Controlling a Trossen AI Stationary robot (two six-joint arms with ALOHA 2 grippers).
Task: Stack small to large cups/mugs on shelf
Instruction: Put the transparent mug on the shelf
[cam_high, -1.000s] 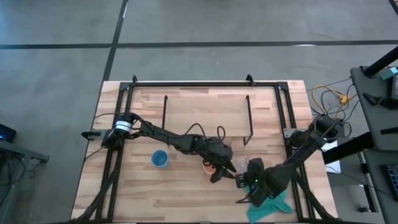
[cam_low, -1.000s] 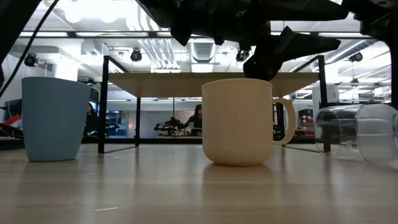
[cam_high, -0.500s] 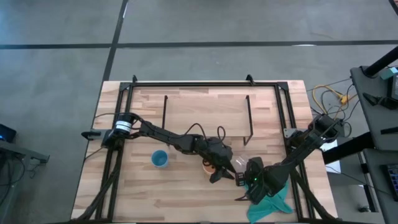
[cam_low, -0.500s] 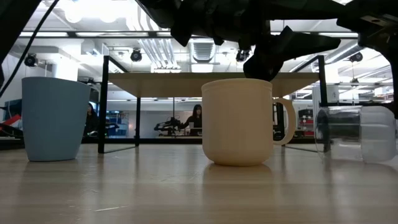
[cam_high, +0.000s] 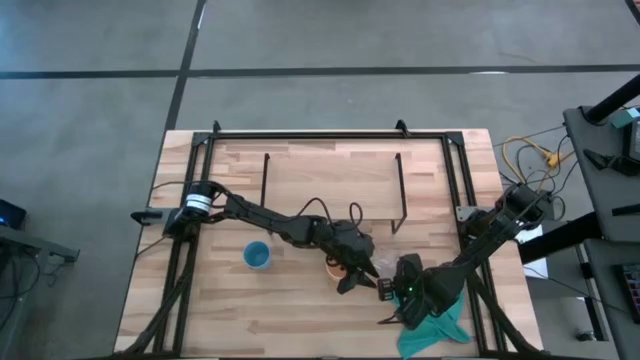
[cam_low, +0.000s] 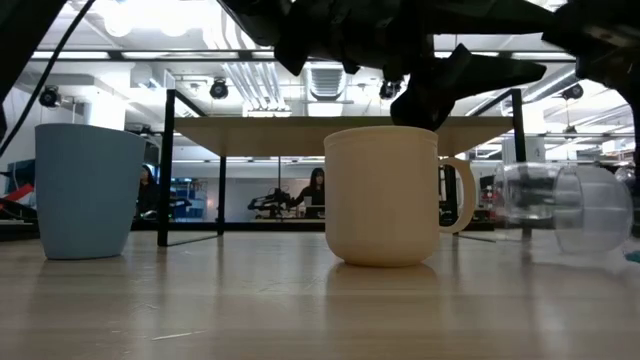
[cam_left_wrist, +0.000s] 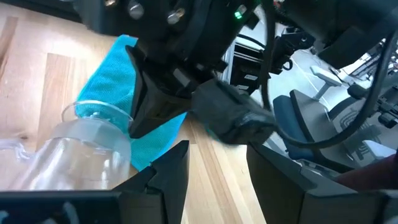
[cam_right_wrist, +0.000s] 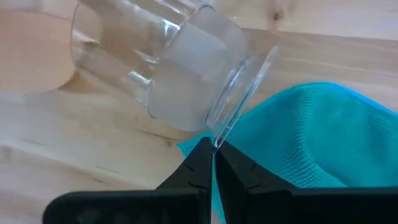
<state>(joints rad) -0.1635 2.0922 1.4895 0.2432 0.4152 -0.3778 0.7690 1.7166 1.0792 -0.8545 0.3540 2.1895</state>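
The clear glass cup (cam_right_wrist: 168, 68) lies on its side on the table between the orange mug (cam_high: 335, 268) and a teal cloth (cam_high: 435, 328). My right gripper (cam_right_wrist: 213, 155) is shut on its edge. My left gripper (cam_left_wrist: 217, 180) hangs open just above the mug (cam_low: 385, 195), on its glass-side, touching nothing. The blue cup (cam_high: 257, 256) stands upright to the mug's left. The shelf (cam_low: 340, 130) stands on its wire legs behind them, nothing on its board. My right gripper pinches the thin clear edge (cam_right_wrist: 217, 138) at the glass's end nearest the cloth, between its two fingertips. The fingers come in low from the table's right near side. The glass stays on its side, tilted; in the low view it (cam_low: 560, 205) sits just above the tabletop.
The teal cloth (cam_right_wrist: 311, 137) lies right beside the glass, under my right arm, near the table's near right corner. The black table frame (cam_high: 330, 133) runs along the far edge. Bare wood lies between the cups and the near edge.
My right gripper has shut on the glass cup's edge. The glass has turned a little and its end has tipped up off the table. My left gripper, the mug and the blue cup have kept still.
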